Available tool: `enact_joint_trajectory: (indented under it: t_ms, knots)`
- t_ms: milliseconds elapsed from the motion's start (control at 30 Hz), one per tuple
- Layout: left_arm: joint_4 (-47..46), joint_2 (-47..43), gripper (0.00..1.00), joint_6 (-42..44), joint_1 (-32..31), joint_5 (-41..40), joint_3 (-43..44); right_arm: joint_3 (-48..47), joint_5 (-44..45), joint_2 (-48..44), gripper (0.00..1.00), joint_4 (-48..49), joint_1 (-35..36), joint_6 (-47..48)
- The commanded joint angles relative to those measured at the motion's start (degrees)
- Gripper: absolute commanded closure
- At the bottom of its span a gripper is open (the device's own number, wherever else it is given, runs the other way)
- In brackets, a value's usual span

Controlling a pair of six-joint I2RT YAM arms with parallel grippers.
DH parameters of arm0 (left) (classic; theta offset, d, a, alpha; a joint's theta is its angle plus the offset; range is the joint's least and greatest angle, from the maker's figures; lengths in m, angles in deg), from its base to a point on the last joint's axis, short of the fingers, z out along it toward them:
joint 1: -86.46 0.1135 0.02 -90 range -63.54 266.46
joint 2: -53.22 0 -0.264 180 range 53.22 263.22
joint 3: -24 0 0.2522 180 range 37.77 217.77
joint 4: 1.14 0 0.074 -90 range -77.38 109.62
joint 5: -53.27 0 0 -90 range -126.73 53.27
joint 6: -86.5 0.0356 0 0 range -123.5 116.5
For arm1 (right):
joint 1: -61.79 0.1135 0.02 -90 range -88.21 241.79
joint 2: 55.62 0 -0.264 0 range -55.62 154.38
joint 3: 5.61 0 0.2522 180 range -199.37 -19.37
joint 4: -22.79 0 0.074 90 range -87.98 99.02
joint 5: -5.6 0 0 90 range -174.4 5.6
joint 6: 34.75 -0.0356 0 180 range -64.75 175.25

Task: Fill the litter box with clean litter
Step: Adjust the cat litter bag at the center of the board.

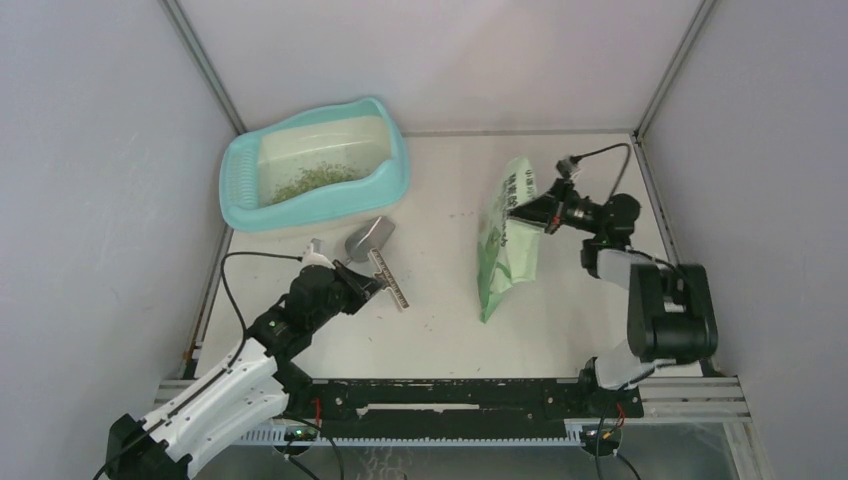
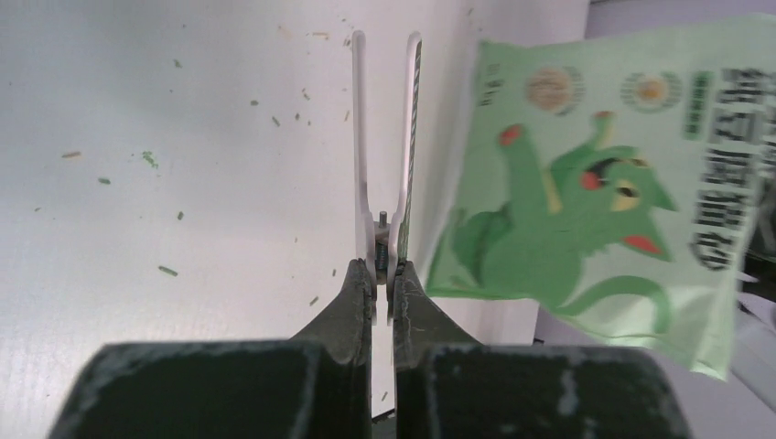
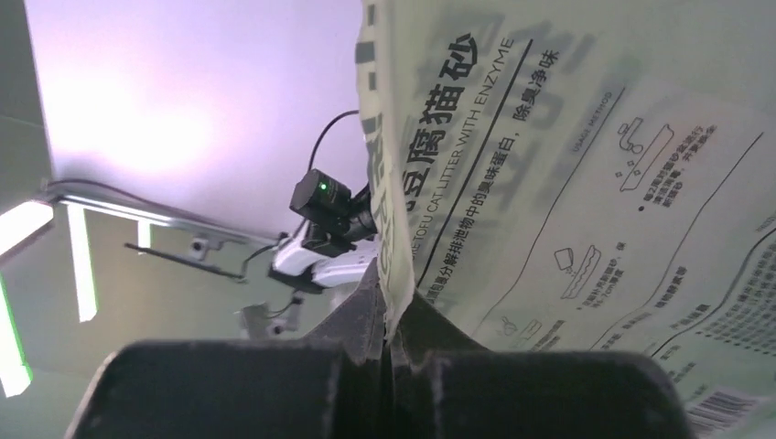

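Left tool (image 2: 384,279) pinches a thin strip; right tool (image 3: 388,320) pinches the bag (image 1: 505,250). Your litter box (image 1: 235,190) sits far-left on the worktop (image 1: 450,300), holding only thin litter (image 1: 315,180): judge filling barely begun.

Left fingers (image 2: 352,302) clamped, right fingers (image 3: 361,315) clamped

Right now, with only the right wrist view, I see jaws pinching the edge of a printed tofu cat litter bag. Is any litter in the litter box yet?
Observer: Yes; the top view shows a thin patch of litter on the litter box floor.
Operator: And the left arm?
Observer: The left gripper is shut on a thin strip, the metal scoop close to the box.
Operator: Any spill?
Observer: Stray granules dot the table around the scoop, left of the litter bag.
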Motion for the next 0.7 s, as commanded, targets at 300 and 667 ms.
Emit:
enact_joint_trajectory:
  t_ms: [300, 667]
  knots:
    - [-4.68, 11.13, 0.98, 5.23, -0.01, 6.71, 11.03, -25.4, 1.43, -28.14, 1.0, -82.91, -9.3, 51.11]
    - [-4.7, 5.62, 0.98, 3.74, 0.04, 6.26, 6.57, -37.69, 19.22, -10.77, 1.0, -114.72, 12.5, 78.43]
